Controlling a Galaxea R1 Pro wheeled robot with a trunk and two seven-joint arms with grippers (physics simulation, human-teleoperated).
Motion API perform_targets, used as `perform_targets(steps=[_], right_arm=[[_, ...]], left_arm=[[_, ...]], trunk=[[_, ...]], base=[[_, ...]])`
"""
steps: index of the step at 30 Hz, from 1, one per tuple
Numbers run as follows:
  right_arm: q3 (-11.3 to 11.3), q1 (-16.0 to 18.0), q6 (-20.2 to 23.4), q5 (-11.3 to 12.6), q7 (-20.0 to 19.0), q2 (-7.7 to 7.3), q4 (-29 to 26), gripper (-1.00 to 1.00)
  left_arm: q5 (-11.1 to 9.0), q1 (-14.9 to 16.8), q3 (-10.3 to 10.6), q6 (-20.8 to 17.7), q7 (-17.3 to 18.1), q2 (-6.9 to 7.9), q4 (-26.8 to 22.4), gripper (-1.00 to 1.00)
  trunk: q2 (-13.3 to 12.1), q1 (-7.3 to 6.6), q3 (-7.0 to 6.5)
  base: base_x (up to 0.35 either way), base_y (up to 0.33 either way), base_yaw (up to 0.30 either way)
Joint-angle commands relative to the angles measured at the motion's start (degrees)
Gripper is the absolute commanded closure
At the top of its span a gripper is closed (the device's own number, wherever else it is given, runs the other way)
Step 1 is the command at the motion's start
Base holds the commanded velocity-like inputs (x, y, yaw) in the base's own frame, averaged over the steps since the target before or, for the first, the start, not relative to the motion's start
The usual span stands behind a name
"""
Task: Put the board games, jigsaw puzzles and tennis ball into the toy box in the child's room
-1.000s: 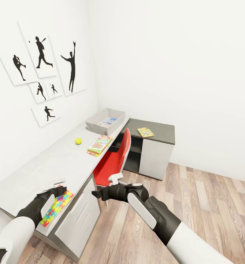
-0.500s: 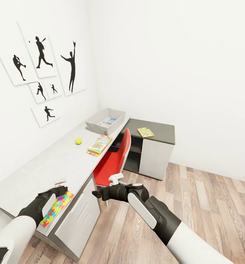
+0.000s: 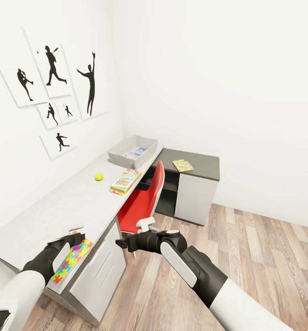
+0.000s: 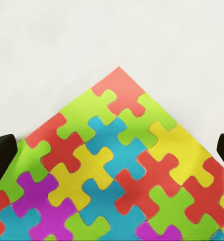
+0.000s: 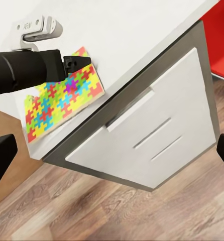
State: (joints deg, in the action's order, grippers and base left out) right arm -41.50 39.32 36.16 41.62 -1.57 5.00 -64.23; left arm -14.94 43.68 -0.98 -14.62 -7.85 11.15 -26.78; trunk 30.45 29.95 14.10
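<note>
Barely any change since the earlier head frames: arms, desk things and camera hold the same spots, only a tiny upward drift of the near desk edge in the picture

Left pincer (image 3: 73,239), black two-finger gripper, hovers right over the thin square multicoloured jigsaw puzzle board (image 3: 72,260) lying flat at the near end of the long light grey desk (image 3: 57,209). In the left wrist view the puzzle (image 4: 112,170) sits between and just beyond the two dark finger tips, which stand wide apart at the picture edges, so the pincer is released, nothing grasped. The board's near edge lies close to the desk edge, probably why the pincer comes from above at that corner: an overhang would give the fingers a lip on something this thin

Right pincer (image 3: 120,242) hangs off the desk, beside the white-grey drawer fronts (image 5: 152,135), fingers spread, holding nothing; looks parked clear of the left arm (image 5: 21,70)

Farther along the desk, well beyond the left pincer: small yellow-green tennis ball (image 3: 98,176), then the yellow-white-green flat game box (image 3: 125,181), then the shallow light grey tray-like toy box (image 3: 121,156) at the far end, with something colourful already inside. A second patchwork puzzle (image 3: 183,165) lies on the lower dark grey desk (image 3: 204,168), past the red chair (image 3: 144,202)

Judged step: closing on the near puzzle, grip not yet made
</note>
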Motion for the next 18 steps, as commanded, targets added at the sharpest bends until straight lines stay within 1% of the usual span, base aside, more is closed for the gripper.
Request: perform_targets(steps=[1,12,18], right_arm=[[0.01,0.05,0.23,-0.13,-0.16,0.01,-0.02,-1.0],[0.01,0.05,0.23,-0.13,-0.15,0.01,-0.02,-1.0],[0.01,0.05,0.23,-0.13,-0.15,0.01,-0.02,-1.0]], left_arm=[[-0.62,0.0,0.01,-0.32,-0.26,0.01,-0.12,-1.0],[-0.64,0.0,0.01,-0.33,-0.24,0.01,-0.12,-1.0],[-0.66,0.0,0.01,-0.32,-0.24,0.01,-0.12,-1.0]], trunk=[[0.09,0.01,0.1],[0.09,0.01,0.1],[0.09,0.01,0.1]], base=[[-0.083,0.0,0.0],[-0.019,0.0,0.0],[-0.107,0.0,0.0]])
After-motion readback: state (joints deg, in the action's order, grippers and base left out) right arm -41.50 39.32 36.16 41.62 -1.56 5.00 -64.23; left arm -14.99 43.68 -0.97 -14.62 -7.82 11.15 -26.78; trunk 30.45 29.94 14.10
